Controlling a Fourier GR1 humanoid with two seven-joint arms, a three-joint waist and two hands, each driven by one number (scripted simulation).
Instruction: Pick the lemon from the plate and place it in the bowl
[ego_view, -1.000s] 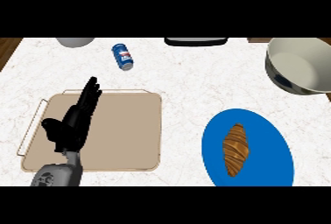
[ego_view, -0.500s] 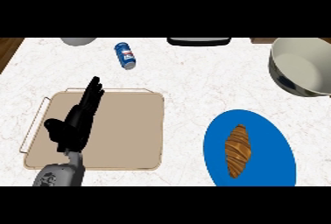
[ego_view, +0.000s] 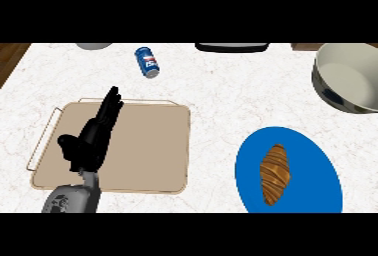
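Left hand (ego_view: 90, 142): open, fingers straight, resting over tan tray (ego_view: 151, 150); holds nothing.
Can (ego_view: 148, 62): lying on tabletop (ego_view: 221, 100), could roll if knocked.
Plate (ego_view: 317, 175): blue, carries a brown croissant-like item (ego_view: 275, 173); no lemon visible, so the wrong thing may get picked.
Bowl (ego_view: 347, 75): cut off at right edge.
Right hand: out of view.

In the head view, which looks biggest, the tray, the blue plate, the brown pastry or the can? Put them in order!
1. Tray
2. Blue plate, a bit smaller
3. Brown pastry
4. Can, smallest
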